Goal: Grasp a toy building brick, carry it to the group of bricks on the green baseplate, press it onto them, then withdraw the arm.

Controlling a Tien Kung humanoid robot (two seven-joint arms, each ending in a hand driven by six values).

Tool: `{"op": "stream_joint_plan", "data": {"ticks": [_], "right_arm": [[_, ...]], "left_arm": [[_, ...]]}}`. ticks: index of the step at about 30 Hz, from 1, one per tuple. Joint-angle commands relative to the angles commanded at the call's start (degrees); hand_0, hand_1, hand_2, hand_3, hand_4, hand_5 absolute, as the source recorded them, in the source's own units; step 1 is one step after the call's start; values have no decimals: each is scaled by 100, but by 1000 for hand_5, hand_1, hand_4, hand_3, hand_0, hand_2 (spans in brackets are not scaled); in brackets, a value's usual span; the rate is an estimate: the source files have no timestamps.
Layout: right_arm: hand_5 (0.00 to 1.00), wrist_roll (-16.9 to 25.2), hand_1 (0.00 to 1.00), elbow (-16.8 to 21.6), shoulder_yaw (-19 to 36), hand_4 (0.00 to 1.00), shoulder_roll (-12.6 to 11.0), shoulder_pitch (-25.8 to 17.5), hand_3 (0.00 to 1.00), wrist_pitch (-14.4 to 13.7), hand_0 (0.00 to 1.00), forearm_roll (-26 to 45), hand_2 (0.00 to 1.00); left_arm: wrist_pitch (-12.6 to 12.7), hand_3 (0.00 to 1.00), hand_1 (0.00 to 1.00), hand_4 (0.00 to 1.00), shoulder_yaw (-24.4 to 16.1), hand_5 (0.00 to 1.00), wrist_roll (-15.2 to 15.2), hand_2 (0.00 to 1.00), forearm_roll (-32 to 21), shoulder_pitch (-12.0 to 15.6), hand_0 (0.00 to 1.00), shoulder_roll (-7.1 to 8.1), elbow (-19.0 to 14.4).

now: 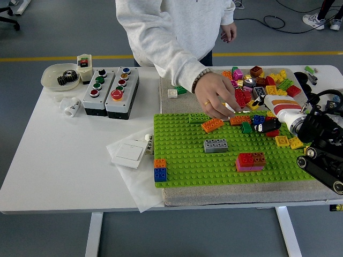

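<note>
The green baseplate (182, 155) lies on a grey mat. On it are a grey brick (216, 145), a red and brown stack on pink (251, 160), an orange-on-blue stack (159, 170) and scattered single bricks. My right hand (267, 126) reaches in from the right with its white and orange shell. Its black fingers (271, 125) stretch out flat just right of a blue brick (259, 120), holding nothing that shows. A red brick that lay there is partly hidden under them. A person's hand (217, 99) rests at the plate's back edge beside an orange brick (213, 125).
A pile of loose bricks (257, 85) fills the mat's back right. Two button boxes (110, 91), a bowl with a gear (59, 75) and a white switch plate (128, 154) stand to the left. My black arm links (321, 160) hang over the plate's right edge.
</note>
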Motion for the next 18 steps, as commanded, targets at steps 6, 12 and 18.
{"op": "stream_joint_plan", "data": {"ticks": [6,12,18], "right_arm": [[259,2,699,-226,-157,889,173,118,671,146,729,-63,729],[280,-25,695,-467,-218,865,306,200,610,235,730,-148,722],[297,-69,695,-675,-216,865,371,244,607,355,734,-217,721]], "left_arm": [[0,593,761,622,13,617,1,793,-12,-16,765,1,0],[-4,593,760,622,27,617,5,792,-18,-43,765,2,-5],[-8,594,759,622,33,618,6,791,-24,-58,765,4,-9]]}}
